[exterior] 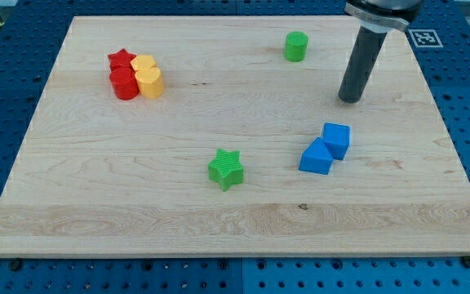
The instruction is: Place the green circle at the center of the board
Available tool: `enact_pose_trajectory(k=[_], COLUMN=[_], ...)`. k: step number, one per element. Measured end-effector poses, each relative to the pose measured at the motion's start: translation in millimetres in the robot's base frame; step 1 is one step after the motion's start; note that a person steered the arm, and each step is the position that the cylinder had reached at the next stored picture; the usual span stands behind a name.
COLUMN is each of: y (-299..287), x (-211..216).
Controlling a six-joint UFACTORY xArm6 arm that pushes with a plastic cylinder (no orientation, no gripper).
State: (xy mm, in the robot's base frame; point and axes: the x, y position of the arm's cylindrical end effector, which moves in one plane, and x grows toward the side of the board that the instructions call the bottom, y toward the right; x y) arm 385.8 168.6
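Nearest the lens lay the bottom edge of the wooden board [235, 237], bare wood there. Largest to smallest from that point: board, then rod, then blocks.

No jaws on this rig, so nothing was held; my tip [350, 100] rested on the wood toward the view's upper right, touching no block.

Blocks: red-and-yellow cluster at upper left, four pieces packed touching: red star [121, 59], red cylinder [125, 83], two yellow pieces [146, 75], shape unclear. Blue cube [336, 139] and blue wedge-like block [316, 157] touching, right of middle. Green star [226, 168] just below middle.

Green circle [296, 46] stood near the top edge, right of centre, to the upper left of my tip and apart from it.

Judged step: approach, push not begun. Next move called for getting my tip round to the circle's upper-right side, then pushing it down-left toward the middle, stopping short of the green star.
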Motion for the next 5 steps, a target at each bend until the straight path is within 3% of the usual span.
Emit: enact_pose_trajectory(k=[2, 4, 5], y=[0, -10, -39], x=[-51, -142, -123])
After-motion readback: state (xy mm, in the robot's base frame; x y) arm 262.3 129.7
